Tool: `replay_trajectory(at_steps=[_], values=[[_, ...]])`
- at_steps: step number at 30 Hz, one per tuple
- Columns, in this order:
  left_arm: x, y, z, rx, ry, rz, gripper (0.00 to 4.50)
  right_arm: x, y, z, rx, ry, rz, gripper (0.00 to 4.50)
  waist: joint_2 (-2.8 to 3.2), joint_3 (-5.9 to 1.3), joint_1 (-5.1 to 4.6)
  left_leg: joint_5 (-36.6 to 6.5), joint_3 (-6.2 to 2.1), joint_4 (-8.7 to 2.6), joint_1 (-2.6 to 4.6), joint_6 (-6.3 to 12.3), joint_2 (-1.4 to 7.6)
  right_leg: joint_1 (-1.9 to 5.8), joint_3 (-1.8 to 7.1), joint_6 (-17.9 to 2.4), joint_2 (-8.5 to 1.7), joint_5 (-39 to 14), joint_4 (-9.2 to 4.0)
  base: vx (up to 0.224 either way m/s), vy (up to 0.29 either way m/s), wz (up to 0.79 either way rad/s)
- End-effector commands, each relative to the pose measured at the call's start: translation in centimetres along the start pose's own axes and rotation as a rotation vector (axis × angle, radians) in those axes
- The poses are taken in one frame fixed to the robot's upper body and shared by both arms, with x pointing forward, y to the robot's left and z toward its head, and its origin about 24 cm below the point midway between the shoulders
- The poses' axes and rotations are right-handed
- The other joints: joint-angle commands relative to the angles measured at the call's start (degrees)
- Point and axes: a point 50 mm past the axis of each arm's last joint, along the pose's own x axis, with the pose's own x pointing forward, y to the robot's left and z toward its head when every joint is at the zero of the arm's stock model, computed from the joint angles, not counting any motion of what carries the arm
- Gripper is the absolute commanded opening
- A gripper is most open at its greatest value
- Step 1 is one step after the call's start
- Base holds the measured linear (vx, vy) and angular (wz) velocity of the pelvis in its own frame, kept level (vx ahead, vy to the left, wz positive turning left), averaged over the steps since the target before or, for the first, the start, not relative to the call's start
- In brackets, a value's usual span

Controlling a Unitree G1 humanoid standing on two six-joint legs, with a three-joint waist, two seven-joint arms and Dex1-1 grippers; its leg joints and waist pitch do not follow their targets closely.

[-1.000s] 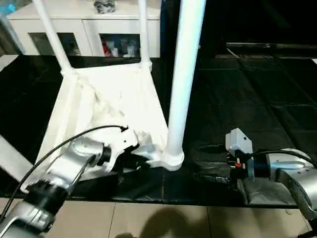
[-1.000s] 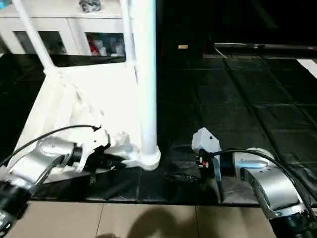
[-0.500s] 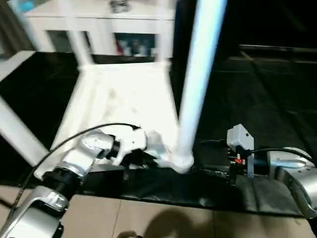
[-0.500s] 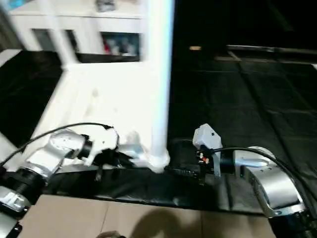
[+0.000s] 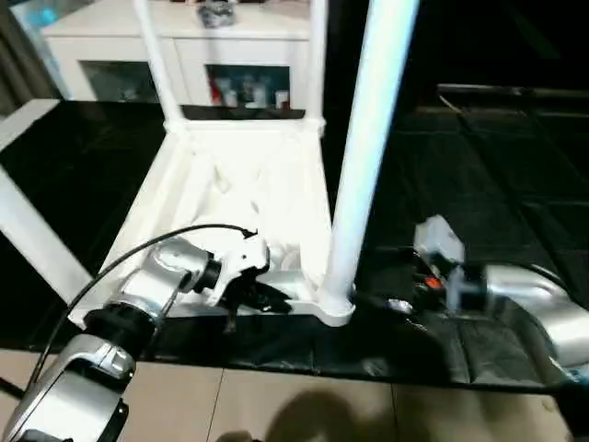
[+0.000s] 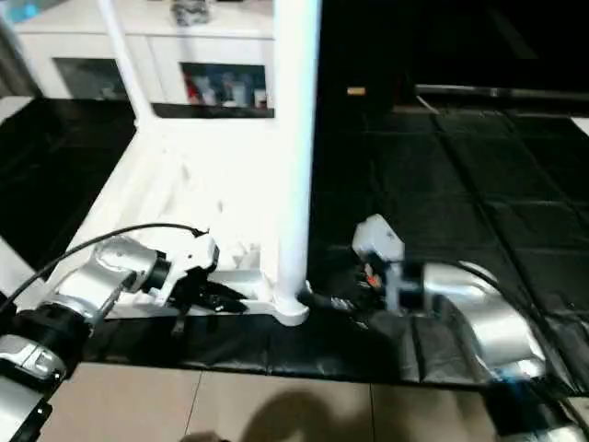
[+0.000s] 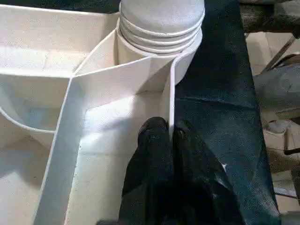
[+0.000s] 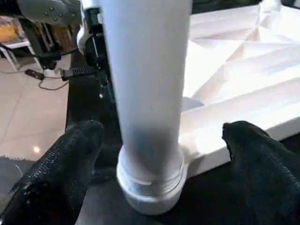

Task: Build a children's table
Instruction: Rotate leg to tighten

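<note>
— White plastic, upside down on the black mat (image 5: 479,157): children's table (image 5: 248,175), ribbed underside facing up.

— And the legs?

— Standing up out of the corners. Thickest-looking one, the near leg (image 5: 363,157), seated upright in the corner socket (image 5: 333,308). Two far legs (image 5: 155,55) (image 5: 317,55) rising well beyond the near leg, at the far corners. One more white leg (image 5: 37,244) slanting up to the left from the near left corner.

— Left end effector (image 7: 169,133)?

— Just beside the near leg's socket, low on the table's edge. Fingers (image 7: 152,140) pinched together on the thin upright rim wall, one either side of it, touching.

— Right end effector (image 8: 159,140)?

— On the other side of the near leg from the left one, down near its base. Spread wide, fingers (image 8: 70,154) flanking the leg with clear gaps either side. Nothing gripped, no contact with the leg visible.

— Anything past the table?

— White cabinet (image 5: 184,46) with glass-fronted shelves, well behind the near leg, beyond the far legs. Pale tiled floor (image 5: 276,405) on the near side of the leg, past the mat's edge.
</note>
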Motion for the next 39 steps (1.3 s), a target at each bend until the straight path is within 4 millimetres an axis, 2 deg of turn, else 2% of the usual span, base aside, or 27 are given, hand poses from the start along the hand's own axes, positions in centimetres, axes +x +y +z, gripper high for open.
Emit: replay_trajectory(at_steps=[1,2,4,5,7,8,9,10,12,15,16,20,21,25,26,31,34,35,36,37,38,39], values=[[-0.4,0.1,0.9,0.026,-0.038,-0.040,0.01,0.4,-0.2,0.5,-0.007,-0.025,0.045,4.31,-0.67,-4.33,0.01,-7.7,-1.12,-3.65,0.34,3.58,2.81,3.10,3.59,-7.1,-5.02,-15.4,-4.69,0.000,0.000,0.00],[-0.4,0.0,1.0,0.038,-0.036,-0.054,0.00,0.6,-0.3,0.4,0.004,-0.024,0.074,4.20,-0.84,-4.37,-0.04,-7.4,-1.07,-3.60,0.22,3.77,2.77,3.18,3.56,-7.5,-4.98,-14.3,-4.51,0.000,0.000,0.00],[-0.3,-0.1,1.3,0.062,-0.024,-0.078,0.00,1.0,-0.6,0.1,0.017,-0.014,0.130,4.08,-0.67,-4.43,0.02,-7.1,-1.00,-3.46,0.20,4.23,2.79,3.16,3.55,-9.1,-5.01,-12.0,-4.14,0.000,0.000,0.00],[-0.3,-0.1,1.4,0.071,-0.016,-0.087,0.00,1.2,-0.8,0.0,0.018,-0.007,0.152,3.99,-0.97,-4.40,-0.02,-7.1,-0.92,-3.47,0.18,4.38,2.81,3.23,3.57,-9.1,-5.06,-12.1,-4.28,0.000,0.000,0.00],[-0.3,-0.2,1.5,0.089,0.005,-0.100,0.00,1.6,-1.0,-0.1,0.022,0.003,0.192,3.80,-0.75,-4.40,0.17,-7.2,-0.88,-3.35,0.21,4.44,2.77,3.12,3.58,-9.3,-5.12,-12.7,-4.23,0.000,0.000,0.00],[-0.3,-0.2,1.4,0.095,0.012,-0.103,0.00,1.7,-1.1,-0.1,0.022,0.006,0.201,3.73,-0.77,-4.41,0.28,-7.0,-0.85,-3.38,0.26,4.39,2.77,3.14,3.59,-9.2,-5.10,-12.9,-4.30,0.000,0.000,0.00],[-0.3,-0.2,1.4,0.097,0.017,-0.107,0.00,1.8,-1.1,-0.1,0.024,0.007,0.209,3.73,-1.05,-4.37,0.41,-6.6,-0.87,-3.43,0.24,4.42,2.92,3.16,3.69,-9.0,-5.06,-12.7,-4.24,0.000,0.000,0.00],[-0.3,-0.3,1.3,0.101,0.026,-0.113,0.00,2.0,-1.2,-0.1,0.028,0.008,0.222,3.57,-0.95,-4.42,0.51,-6.6,-0.92,-3.43,0.30,4.41,2.94,3.12,3.66,-9.1,-5.06,-12.6,-4.04,0.000,0.000,0.00],[-0.2,-0.3,1.2,0.107,0.039,-0.115,0.00,2.7,-1.3,-0.1,0.031,0.017,0.255,3.33,-1.23,-4.35,0.62,-7.0,-0.86,-3.48,0.31,4.30,2.97,3.08,3.66,-8.9,-5.19,-13.8,-4.24,0.000,0.000,0.00],[-0.3,-0.2,1.1,0.113,0.052,-0.104,0.00,3.5,-1.5,-0.2,0.030,0.027,0.279,3.13,-1.03,-4.26,0.61,-7.2,-0.93,-3.57,0.36,3.76,3.05,2.95,3.70,-8.8,-5.23,-14.7,-4.26,0.000,0.000,0.00],[-0.3,-0.1,1.1,0.112,0.053,-0.099,0.00,3.9,-1.6,-0.3,0.029,0.033,0.290,2.94,-1.11,-4.27,0.67,-7.4,-0.92,-3.59,0.37,3.70,3.03,2.96,3.67,-8.8,-5.25,-14.8,-4.30,0.000,0.000,0.00],[-0.3,-0.1,1.1,0.113,0.054,-0.099,0.00,4.1,-1.7,-0.4,0.030,0.036,0.308,2.79,-1.07,-4.32,0.74,-7.9,-0.98,-3.66,0.45,3.39,3.17,2.98,3.75,-9.1,-5.32,-14.5,-4.18,0.000,0.000,0.00],[-0.2,-0.1,1.1,0.115,0.058,-0.096,0.00,4.4,-1.6,-0.5,0.037,0.043,0.342,2.53,-1.19,-4.32,0.70,-7.8,-0.99,-3.65,0.38,3.40,3.16,3.01,3.74,-9.2,-5.27,-13.9,-4.08,0.000,0.000,0.00],[-0.3,0.0,1.0,0.118,0.066,-0.087,0.00,4.5,-1.6,-0.6,0.042,0.054,0.370,2.38,-1.28,-4.26,0.75,-7.9,-0.94,-3.63,0.40,3.34,3.12,2.97,3.80,-9.2,-5.33,-14.5,-4.10,0.000,0.000,0.00],[-0.3,0.0,1.0,0.117,0.067,-0.085,0.00,4.5,-1.6,-0.6,0.044,0.054,0.371,2.18,-1.26,-4.25,0.76,-8.1,-0.92,-3.64,0.46,3.33,3.10,2.96,3.80,-9.0,-5.33,-14.9,-4.20,0.000,0.000,0.00],[-0.2,0.5,0.9,0.084,0.061,-0.030,0.00,4.5,-1.6,-0.6,0.062,0.030,0.375,2.09,-1.27,-4.17,0.68,-8.9,-0.92,-3.70,0.57,3.10,3.12,2.91,3.79,-8.9,-5.27,-16.0,-4.37,0.000,0.000,0.00],[0.3,1.6,1.5,0.026,0.018,0.079,0.00,4.7,-1.9,-0.8,0.063,0.019,0.279,2.09,-1.13,-4.09,0.73,-9.6,-0.72,-3.64,1.03,2.70,3.08,2.57,3.88,-8.9,-5.20,-17.4,-4.78,0.000,0.000,0.00],[0.5,2.0,1.9,-0.001,-0.006,0.121,0.00,4.9,-2.1,-0.9,0.067,0.021,0.220,2.09,-1.35,-4.03,0.68,-9.9,-0.76,-3.71,0.95,2.25,3.02,2.75,3.85,-8.6,-5.27,-18.6,-4.84,0.000,0.000,0.00],[1.0,2.7,2.6,-0.032,-0.039,0.179,0.00,5.3,-2.5,-1.1,0.071,0.026,0.109,2.05,-1.04,-3.96,0.56,-10.0,-0.88,-3.71,0.86,1.86,2.84,2.87,3.70,-7.9,-5.30,-20.1,-5.01,0.000,0.000,0.00],[1.2,3.0,2.9,-0.040,-0.050,0.200,0.00,5.6,-2.6,-1.2,0.073,0.028,0.060,2.05,-1.26,-3.95,0.39,-10.0,-0.89,-3.79,0.70,1.71,2.76,2.97,3.66,-7.3,-5.26,-20.8,-5.16,0.000,0.000,0.00],[1.4,3.3,3.3,-0.056,-0.063,0.236,0.00,5.9,-2.9,-1.3,0.082,0.033,-0.007,2.04,-1.13,-4.03,0.15,-10.0,-1.07,-3.82,0.66,1.09,2.62,3.03,3.52,-6.7,-5.27,-21.6,-5.17,0.000,0.000,0.00],[1.7,3.7,3.7,-0.071,-0.074,0.263,0.00,6.3,-3.1,-1.4,0.103,0.031,-0.071,2.02,-1.43,-4.00,-0.26,-10.4,-1.14,-3.93,0.56,0.91,2.48,3.20,3.42,-6.0,-5.34,-22.2,-5.41,0.000,0.000,0.00]])
